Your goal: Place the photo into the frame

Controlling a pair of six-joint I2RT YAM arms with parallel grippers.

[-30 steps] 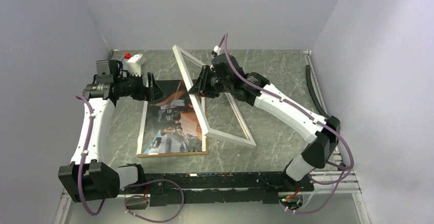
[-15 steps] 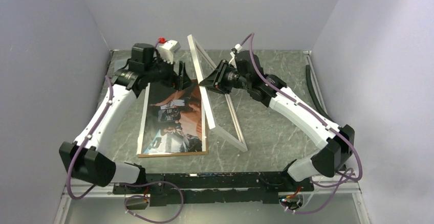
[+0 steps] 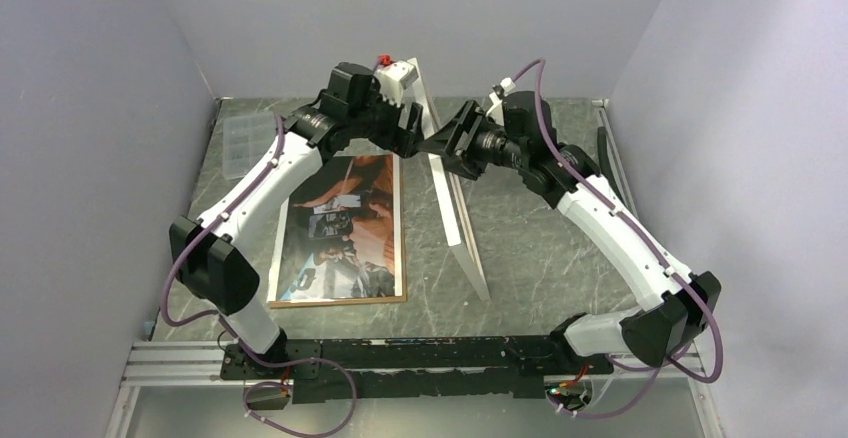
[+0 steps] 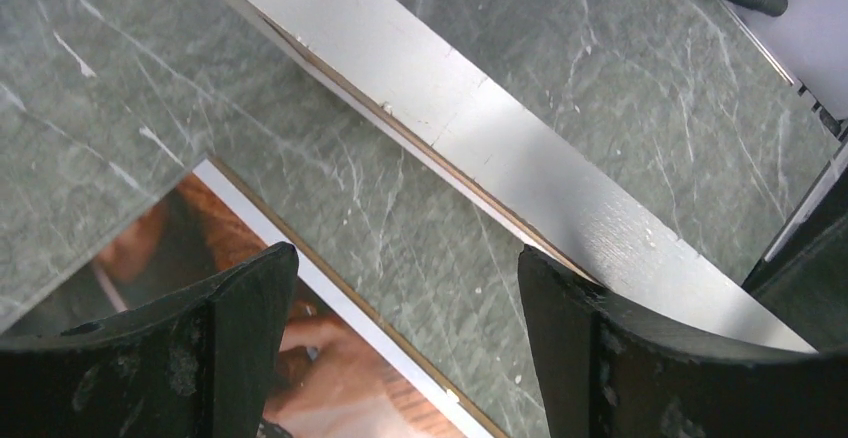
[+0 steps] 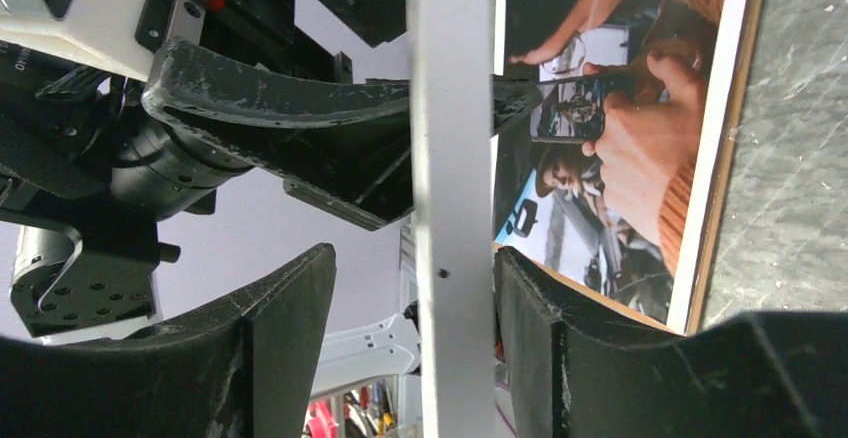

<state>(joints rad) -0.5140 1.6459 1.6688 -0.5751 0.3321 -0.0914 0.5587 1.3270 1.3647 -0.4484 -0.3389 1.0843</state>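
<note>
I've tipped the narrow silver-white rectangular picture frame (image 3: 455,208) up on edge at the desk (image 3: 540,238) middle; right end effector (image 5: 412,258) now loosened astride its rail, left end effector (image 4: 407,258) gaping above the dark reddish paper photo (image 3: 350,228)

Robotics lab cell: plain lilac partition walls (image 3: 90,108), marble-pattern tabletop (image 3: 540,248), robot arms (image 3: 250,183) bolted on aluminium rail (image 3: 180,358).

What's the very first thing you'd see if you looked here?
The big white frame stands on its edge in the middle of the table, with the left gripper and right gripper open at its far end. Left of it, the dark, orange-toned photo lies flat.
</note>
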